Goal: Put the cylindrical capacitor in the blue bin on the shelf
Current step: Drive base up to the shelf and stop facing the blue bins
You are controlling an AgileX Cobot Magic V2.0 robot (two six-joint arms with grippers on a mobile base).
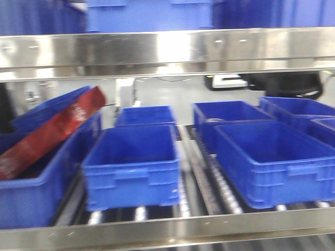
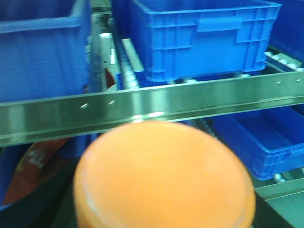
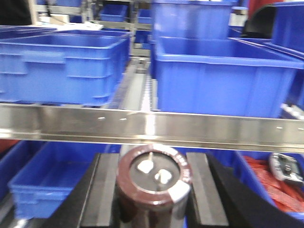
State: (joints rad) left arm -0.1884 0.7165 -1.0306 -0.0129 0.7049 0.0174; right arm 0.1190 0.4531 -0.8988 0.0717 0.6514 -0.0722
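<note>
In the right wrist view the cylindrical capacitor, maroon-brown with a dark top and two silvery terminals, stands upright between the dark fingers of my right gripper, which is shut on it. It hangs just before and below a steel front rail of the shelf. Blue bins sit on the tier behind that rail. In the left wrist view a blurred orange round object fills the space at my left gripper and hides its fingers. Neither gripper shows in the front view.
The front view shows several open blue bins on roller tracks between two steel rails. A red packet leans in the far-left bin. A lower bin holds red items.
</note>
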